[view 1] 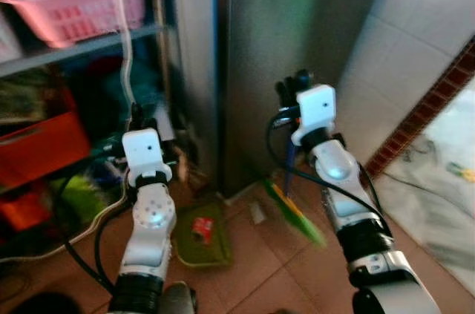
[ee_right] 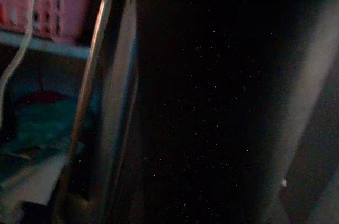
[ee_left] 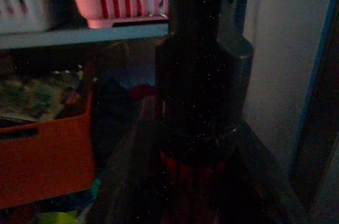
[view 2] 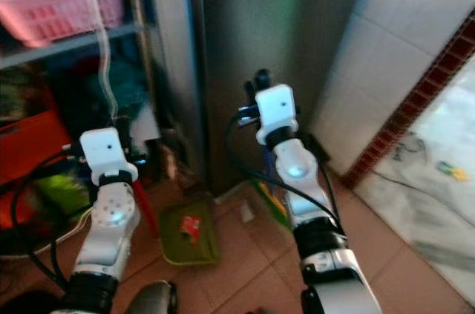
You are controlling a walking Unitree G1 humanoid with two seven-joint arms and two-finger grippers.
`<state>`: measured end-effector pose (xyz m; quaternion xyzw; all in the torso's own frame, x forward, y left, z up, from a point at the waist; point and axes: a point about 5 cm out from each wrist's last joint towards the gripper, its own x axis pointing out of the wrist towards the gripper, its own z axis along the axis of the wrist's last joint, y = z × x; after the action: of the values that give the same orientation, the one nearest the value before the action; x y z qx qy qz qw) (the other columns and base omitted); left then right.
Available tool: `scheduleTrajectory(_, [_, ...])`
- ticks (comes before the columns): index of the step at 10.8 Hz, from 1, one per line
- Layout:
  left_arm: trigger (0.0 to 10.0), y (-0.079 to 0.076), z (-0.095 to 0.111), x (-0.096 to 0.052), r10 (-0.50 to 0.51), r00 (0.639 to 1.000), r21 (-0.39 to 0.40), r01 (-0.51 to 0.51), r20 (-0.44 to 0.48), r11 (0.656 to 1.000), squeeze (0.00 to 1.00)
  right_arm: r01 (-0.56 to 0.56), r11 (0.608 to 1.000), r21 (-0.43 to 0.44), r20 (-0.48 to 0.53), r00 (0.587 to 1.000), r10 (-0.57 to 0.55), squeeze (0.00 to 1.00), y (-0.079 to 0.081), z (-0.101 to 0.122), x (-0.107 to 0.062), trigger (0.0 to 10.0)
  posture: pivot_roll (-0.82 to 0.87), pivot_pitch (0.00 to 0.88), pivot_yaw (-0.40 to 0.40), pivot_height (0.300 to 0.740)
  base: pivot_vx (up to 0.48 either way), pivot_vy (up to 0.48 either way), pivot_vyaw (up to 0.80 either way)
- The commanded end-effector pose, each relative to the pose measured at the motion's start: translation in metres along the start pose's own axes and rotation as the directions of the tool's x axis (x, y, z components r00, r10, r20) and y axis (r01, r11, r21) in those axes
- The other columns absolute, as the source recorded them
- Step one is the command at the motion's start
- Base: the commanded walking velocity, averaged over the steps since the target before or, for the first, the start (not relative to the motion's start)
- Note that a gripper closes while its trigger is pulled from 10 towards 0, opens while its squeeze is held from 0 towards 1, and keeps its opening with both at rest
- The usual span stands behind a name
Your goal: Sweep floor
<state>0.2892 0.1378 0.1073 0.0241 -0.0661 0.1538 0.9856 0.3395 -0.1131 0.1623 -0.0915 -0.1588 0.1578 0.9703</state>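
Observation:
A green dustpan (view 1: 200,243) lies on the brown tiled floor with a red scrap (view 1: 202,227) on it. Its red handle (view 2: 146,210) rises to my left gripper (view 1: 139,117), which is shut on it; the left wrist view shows that handle (ee_left: 198,102) as a dark post close up. My right gripper (view 1: 289,90) is raised before the grey cabinet and shut on a blue broom handle (view 1: 289,162). The green broom head (view 1: 298,217) slants down to the floor just right of the dustpan. The right wrist view is very dark.
A shelf unit on the left holds a pink basket (view 1: 82,6) and an orange bin (view 1: 41,147). A tall grey cabinet (view 1: 297,32) stands straight ahead. A white tiled wall (view 1: 415,54) runs along the right, with a pale marbled floor (view 1: 445,203) beyond.

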Motion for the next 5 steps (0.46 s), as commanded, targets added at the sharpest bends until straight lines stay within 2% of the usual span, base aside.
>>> scheduleTrajectory(1, [10.0, -0.007, 0.008, 0.001, 0.009, 0.999, -0.024, -0.008, 0.048, 1.000, 0.00, 0.007, 0.999, -0.035, 0.075, 0.997, -0.004, 0.00, -0.006, 0.015, 0.003, 10.0, -0.01, 0.048, -0.042, 0.740, 0.000, 0.000, 0.00])
scheduleTrajectory(3, [10.0, -0.004, 0.000, 0.003, 0.048, 0.999, -0.032, -0.047, 0.022, 0.998, 0.00, -0.004, 0.999, -0.032, 0.082, 0.997, 0.007, 0.00, -0.005, 0.016, 0.003, 10.0, -0.01, 0.065, -0.048, 0.740, 0.000, 0.000, 0.00])
scheduleTrajectory(5, [10.0, -0.008, -0.012, 0.004, 0.052, 0.999, -0.049, -0.053, -0.017, 0.997, 0.00, -0.058, 0.997, -0.042, 0.095, 0.994, 0.062, 0.00, 0.007, 0.016, 0.003, 10.0, -0.03, 0.083, -0.047, 0.740, 0.000, 0.000, 0.00])
